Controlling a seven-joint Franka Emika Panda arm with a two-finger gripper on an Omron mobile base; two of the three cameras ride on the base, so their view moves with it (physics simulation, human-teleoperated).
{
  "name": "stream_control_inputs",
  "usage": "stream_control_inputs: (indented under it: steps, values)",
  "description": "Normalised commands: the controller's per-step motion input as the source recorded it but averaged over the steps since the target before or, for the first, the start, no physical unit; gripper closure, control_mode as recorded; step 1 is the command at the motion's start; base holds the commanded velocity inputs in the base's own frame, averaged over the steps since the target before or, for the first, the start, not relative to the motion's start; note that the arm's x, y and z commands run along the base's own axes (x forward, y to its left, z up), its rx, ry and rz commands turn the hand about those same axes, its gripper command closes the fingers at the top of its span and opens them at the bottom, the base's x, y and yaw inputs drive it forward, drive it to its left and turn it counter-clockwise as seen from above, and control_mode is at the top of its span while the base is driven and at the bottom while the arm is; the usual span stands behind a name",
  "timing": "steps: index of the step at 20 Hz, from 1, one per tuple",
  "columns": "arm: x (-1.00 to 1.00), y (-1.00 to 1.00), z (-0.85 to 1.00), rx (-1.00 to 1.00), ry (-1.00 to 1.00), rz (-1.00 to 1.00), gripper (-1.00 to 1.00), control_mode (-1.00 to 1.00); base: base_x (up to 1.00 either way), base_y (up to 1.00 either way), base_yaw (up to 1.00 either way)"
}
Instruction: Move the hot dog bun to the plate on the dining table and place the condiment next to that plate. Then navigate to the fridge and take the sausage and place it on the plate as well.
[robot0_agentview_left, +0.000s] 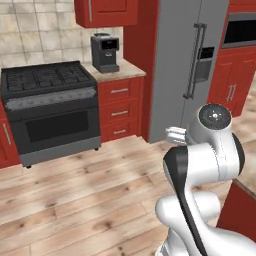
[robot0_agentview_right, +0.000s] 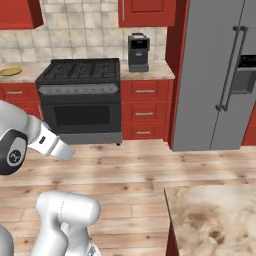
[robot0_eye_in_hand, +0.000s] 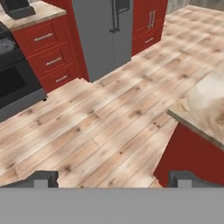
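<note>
The gripper (robot0_eye_in_hand: 111, 178) is seen spread wide, holding nothing, above the wooden floor (robot0_eye_in_hand: 100, 127). The closed fridge (robot0_agentview_right: 215, 75) stands ahead; the dining table (robot0_agentview_right: 215, 220) corner lies nearby. No writing is legible.

- My two base views look forward from well back; both share the fridge (robot0_agentview_left: 185, 70) and black range (robot0_agentview_right: 80, 100).
- My hand view looks down along the wood floor (robot0_eye_in_hand: 100, 127) toward that fridge.

No text, label, brand, number or sign can be read on anything here.
</note>
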Motion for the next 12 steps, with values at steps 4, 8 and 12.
stream_control_inputs:
  steps: [4,8,12]
  values:
    - [0.00,0.00,0.00,0.00,0.00,0.00,-1.00,1.00,0.99,0.15,-0.27]
    - [0.00,0.00,0.00,0.00,0.00,0.00,-1.00,1.00,0.98,0.12,-0.26]
    - [0.00,0.00,0.00,0.00,0.00,0.00,-1.00,1.00,0.97,0.06,-0.25]
